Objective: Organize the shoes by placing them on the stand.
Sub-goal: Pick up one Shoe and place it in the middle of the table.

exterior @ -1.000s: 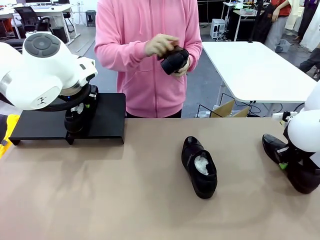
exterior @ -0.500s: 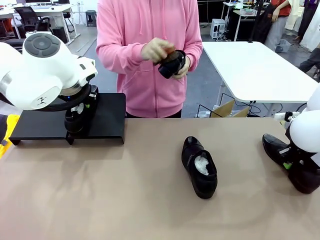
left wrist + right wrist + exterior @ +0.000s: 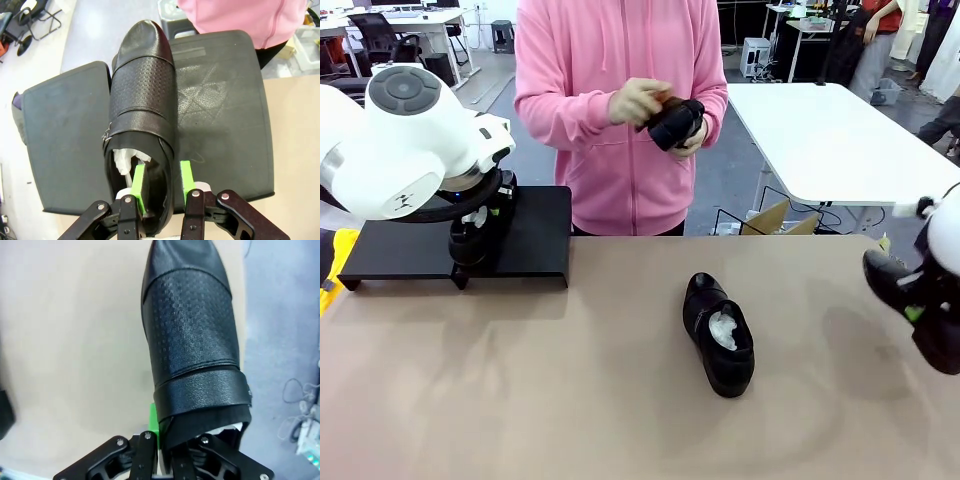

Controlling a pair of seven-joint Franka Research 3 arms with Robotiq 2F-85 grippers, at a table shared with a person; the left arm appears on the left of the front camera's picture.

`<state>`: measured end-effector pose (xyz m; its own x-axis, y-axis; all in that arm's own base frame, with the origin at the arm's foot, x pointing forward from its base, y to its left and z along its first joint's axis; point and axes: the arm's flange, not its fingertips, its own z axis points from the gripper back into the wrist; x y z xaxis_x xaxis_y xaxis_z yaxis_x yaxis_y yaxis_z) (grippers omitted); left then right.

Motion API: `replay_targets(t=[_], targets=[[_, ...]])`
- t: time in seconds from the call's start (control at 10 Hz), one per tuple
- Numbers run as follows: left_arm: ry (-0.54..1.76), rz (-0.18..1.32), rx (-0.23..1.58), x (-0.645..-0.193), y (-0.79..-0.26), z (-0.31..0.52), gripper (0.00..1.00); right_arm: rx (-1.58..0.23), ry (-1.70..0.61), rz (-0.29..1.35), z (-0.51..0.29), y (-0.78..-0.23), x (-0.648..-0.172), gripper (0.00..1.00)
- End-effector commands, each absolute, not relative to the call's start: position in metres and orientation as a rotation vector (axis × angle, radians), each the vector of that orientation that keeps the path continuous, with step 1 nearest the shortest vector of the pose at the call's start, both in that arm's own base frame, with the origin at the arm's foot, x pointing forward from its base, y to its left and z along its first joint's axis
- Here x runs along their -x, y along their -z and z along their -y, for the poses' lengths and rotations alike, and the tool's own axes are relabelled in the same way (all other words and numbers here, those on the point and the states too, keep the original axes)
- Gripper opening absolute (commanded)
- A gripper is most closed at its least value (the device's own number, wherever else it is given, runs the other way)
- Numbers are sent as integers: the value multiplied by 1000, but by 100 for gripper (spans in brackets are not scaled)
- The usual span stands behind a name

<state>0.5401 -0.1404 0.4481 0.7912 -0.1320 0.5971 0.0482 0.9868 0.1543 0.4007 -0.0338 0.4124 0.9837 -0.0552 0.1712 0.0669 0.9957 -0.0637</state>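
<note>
On the black stand (image 3: 540,225) rests one glossy black shoe (image 3: 142,100), toe pointing away. My left gripper (image 3: 162,185) stands open astride its side wall at the heel, one green pad inside and one outside; the front view shows that gripper (image 3: 478,228) low over the stand's middle. My right gripper (image 3: 167,440) is shut on the heel rim of a second shoe (image 3: 192,340), which hangs above the table's right edge (image 3: 890,280). A third shoe (image 3: 718,335), stuffed with white paper, lies mid-table. The person holds a fourth shoe (image 3: 672,122) at chest height.
The person in a pink hoodie (image 3: 610,160) stands at the far edge, rubbing the held shoe with one hand. The tan tabletop (image 3: 570,380) is bare around the middle shoe. A white table (image 3: 830,140) stands behind on the right.
My right gripper has closed on the shoe at the right edge and lifted it off the table, up and to the right. The person's hands shifted slightly. My left arm stayed still.
</note>
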Motion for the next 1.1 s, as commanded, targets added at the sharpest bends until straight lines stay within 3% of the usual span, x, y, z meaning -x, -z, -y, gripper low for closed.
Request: replay_targets(t=[0.0, 0.2, 0.6, 1.0], targets=[[99, 665, -144, -541, -449, 140, 37, 20, 129, 277, -2, -492, -366, 0], [99, 665, -144, -541, -449, 140, 37, -147, 88, 275, -60, -528, -334, 0], [99, 665, -144, -541, -449, 140, 37, -256, -28, 211, -162, -532, -302, 0], [99, 665, -144, -541, -449, 140, 37, -236, -48, 215, -157, -530, -294, 0]])
